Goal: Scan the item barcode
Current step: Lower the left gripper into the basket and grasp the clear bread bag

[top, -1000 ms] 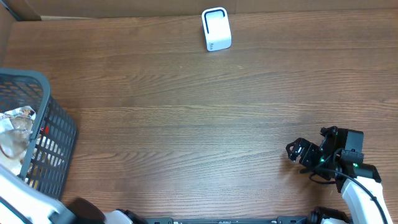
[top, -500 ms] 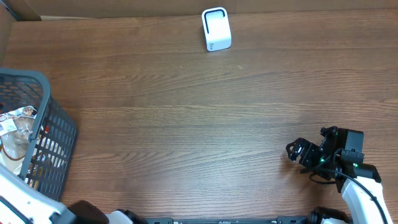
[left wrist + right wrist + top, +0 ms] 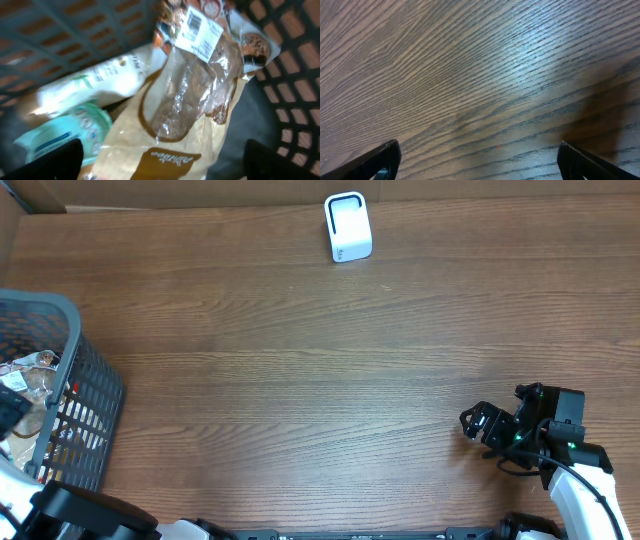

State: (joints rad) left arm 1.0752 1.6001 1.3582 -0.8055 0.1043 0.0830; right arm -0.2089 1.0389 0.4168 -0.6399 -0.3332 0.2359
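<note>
A brown wooden table [image 3: 300,380] fills the overhead view: white scanner [image 3: 348,227] at the far edge, grey basket [image 3: 95,395] at the left, right gripper [image 3: 472,425] near the front right. The left wrist view looks into the basket, where a bread bag [image 3: 190,85] bearing a barcode label [image 3: 199,30] lies beside a wipes pack [image 3: 70,132], with the left gripper [image 3: 165,162] spread wide and gripping nothing. The right wrist view shows that gripper's fingers wide apart over the wood, empty.
</note>
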